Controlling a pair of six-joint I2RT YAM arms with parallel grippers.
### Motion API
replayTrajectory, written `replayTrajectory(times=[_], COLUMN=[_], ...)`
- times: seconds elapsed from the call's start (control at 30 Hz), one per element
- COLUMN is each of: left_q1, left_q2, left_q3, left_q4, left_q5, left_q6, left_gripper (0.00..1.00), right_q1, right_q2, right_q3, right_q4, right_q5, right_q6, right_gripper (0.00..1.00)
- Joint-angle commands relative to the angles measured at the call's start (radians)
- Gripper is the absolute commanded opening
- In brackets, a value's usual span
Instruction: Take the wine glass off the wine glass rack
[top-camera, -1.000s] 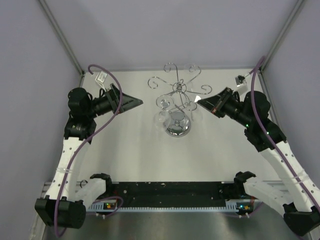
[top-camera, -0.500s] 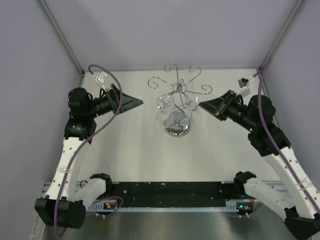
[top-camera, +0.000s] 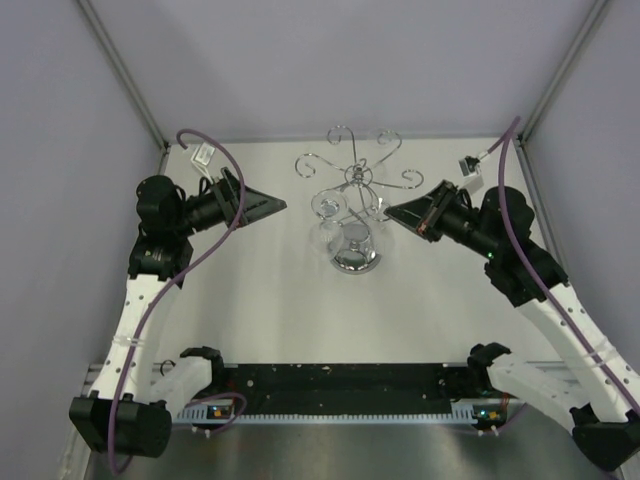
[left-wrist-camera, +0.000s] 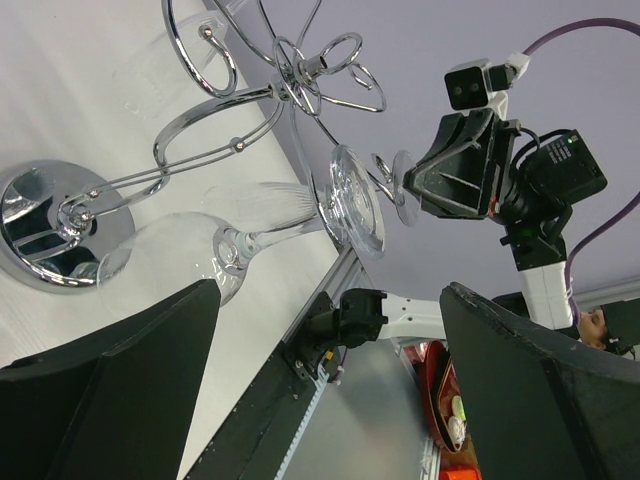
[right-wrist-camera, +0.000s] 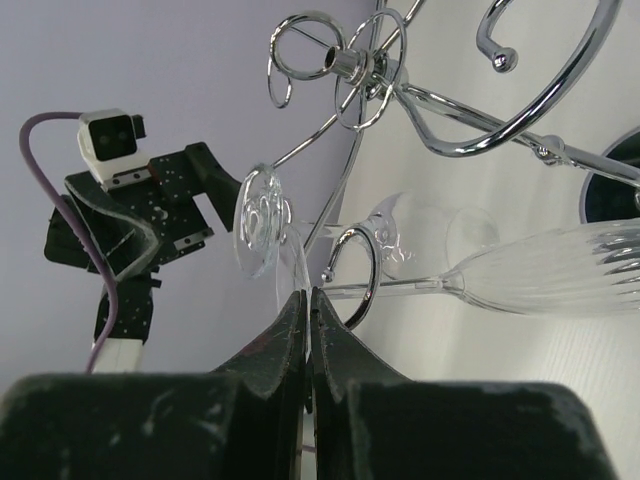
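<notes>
The chrome wine glass rack (top-camera: 352, 178) stands at mid-table on its mirrored base (top-camera: 355, 250); it also shows in the left wrist view (left-wrist-camera: 200, 140) and the right wrist view (right-wrist-camera: 470, 125). A clear ribbed wine glass (right-wrist-camera: 560, 270) hangs from a curled arm. Its foot (left-wrist-camera: 405, 190) is edge-on at my right gripper's tips. My right gripper (top-camera: 388, 212) (right-wrist-camera: 308, 292) is on the rack's right side, shut on that foot's rim. My left gripper (top-camera: 278, 205) (left-wrist-camera: 330, 300) is open and empty, left of the rack and apart from it.
A second, smooth clear glass (right-wrist-camera: 262, 222) (left-wrist-camera: 355, 205) hangs on the rack beside the first, its round foot facing up. Grey walls close in the table on three sides. The black rail (top-camera: 340, 385) runs along the near edge.
My right gripper has moved a little left and forward, closer in to the rack, and its arm has swung. The left arm and the rack have not moved.
</notes>
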Motion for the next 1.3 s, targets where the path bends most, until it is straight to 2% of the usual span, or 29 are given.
replayTrajectory(times=[0.0,0.4,0.73,0.9,1.1,1.27], left_q1=[-0.002,-0.002,-0.006,-0.009,-0.01,-0.01], left_q2=[-0.018,0.0,0.006,0.006,0.002,-0.003], left_q3=[0.002,0.014,0.023,0.026,0.022,0.025], left_q4=[0.027,0.03,0.035,0.035,0.035,0.035], left_q5=[0.011,0.016,0.008,0.005,0.005,0.007], left_q6=[0.016,0.015,0.004,0.001,0.001,0.002], left_gripper=[0.98,0.98,0.98,0.98,0.98,0.98], right_q1=[0.012,0.012,0.015,0.015,0.016,0.015], right_q2=[0.015,0.018,-0.031,-0.039,-0.011,-0.052], right_q3=[0.032,0.054,-0.014,-0.011,-0.006,-0.015], right_q4=[0.063,0.064,0.116,0.095,0.101,0.061], right_q5=[0.021,0.11,0.275,0.369,0.377,0.426], right_q6=[0.036,0.177,0.34,0.35,0.35,0.314], right_gripper=[0.0,0.0,0.0,0.0,0.0,0.0])
